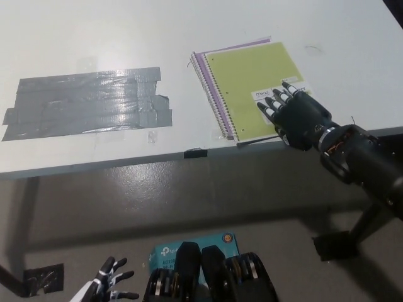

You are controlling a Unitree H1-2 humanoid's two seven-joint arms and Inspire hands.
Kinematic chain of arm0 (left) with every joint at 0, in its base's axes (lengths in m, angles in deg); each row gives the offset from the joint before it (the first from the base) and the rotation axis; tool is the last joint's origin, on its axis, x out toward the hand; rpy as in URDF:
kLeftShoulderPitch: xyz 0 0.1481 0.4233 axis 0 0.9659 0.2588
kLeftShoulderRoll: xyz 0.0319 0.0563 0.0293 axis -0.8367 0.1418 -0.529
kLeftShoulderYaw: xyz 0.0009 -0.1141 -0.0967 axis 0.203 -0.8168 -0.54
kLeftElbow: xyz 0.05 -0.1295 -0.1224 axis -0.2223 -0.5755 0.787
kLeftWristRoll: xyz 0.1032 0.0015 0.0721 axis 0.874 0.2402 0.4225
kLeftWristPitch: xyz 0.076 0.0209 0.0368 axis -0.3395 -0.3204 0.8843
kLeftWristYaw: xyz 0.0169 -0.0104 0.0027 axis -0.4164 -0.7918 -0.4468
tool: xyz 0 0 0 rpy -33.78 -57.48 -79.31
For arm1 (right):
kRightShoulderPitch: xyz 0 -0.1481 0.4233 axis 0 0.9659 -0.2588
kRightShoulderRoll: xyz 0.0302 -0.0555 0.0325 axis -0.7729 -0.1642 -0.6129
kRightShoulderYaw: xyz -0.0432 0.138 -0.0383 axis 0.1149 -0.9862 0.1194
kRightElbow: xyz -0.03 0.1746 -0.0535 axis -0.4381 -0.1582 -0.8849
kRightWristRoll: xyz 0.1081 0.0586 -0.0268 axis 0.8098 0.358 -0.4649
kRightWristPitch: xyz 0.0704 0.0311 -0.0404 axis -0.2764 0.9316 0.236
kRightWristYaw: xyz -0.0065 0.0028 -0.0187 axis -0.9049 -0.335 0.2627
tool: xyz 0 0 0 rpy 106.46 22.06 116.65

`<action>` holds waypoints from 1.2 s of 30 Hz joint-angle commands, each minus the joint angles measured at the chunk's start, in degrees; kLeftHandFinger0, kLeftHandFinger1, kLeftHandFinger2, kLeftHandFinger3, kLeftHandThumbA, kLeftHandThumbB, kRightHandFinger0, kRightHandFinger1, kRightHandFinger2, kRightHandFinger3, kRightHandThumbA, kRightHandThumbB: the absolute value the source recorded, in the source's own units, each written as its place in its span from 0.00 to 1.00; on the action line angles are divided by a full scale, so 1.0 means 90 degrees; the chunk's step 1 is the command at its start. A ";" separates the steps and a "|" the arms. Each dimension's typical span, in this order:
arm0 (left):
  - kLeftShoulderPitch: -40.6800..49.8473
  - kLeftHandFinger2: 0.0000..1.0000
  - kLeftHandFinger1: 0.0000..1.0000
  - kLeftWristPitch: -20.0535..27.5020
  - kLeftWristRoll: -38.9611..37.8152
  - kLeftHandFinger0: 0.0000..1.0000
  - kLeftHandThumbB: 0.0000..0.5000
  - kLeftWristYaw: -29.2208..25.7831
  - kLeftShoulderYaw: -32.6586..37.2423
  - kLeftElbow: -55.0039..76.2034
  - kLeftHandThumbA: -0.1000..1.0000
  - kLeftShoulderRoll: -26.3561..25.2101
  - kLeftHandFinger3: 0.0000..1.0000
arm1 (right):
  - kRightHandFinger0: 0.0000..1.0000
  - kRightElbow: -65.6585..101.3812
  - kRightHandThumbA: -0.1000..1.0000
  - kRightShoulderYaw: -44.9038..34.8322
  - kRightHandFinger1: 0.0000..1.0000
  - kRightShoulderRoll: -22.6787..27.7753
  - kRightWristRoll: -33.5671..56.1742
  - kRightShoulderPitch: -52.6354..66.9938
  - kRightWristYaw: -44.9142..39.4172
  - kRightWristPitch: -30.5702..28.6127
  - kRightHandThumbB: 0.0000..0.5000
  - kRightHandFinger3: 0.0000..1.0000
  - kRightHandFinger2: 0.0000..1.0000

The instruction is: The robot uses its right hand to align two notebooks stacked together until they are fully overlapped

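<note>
A lime-green spiral notebook (249,85) lies on top of a purple notebook (203,61) near the white table's front edge. Only a thin purple strip shows along the left side and top of the green cover. My black right hand (295,117) rests flat on the green notebook's lower right corner, over its white label, fingers spread and pointing up-left, holding nothing. My white left hand (104,286) hangs low at the bottom left, well below the table, fingers apart.
A large patch of grey duct tape (88,104) covers the table's left part. The white table (126,38) ends at a front edge running across the middle of the picture. On the floor below lies a teal box (165,250).
</note>
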 commanded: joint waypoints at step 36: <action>0.0027 0.89 0.73 0.0049 0.0109 0.70 1.00 0.0127 0.0135 0.0201 1.00 -0.0209 1.00 | 1.00 -0.0107 1.00 -0.0275 1.00 -0.0649 -0.0239 -0.0061 -0.1018 -0.0010 0.92 1.00 1.00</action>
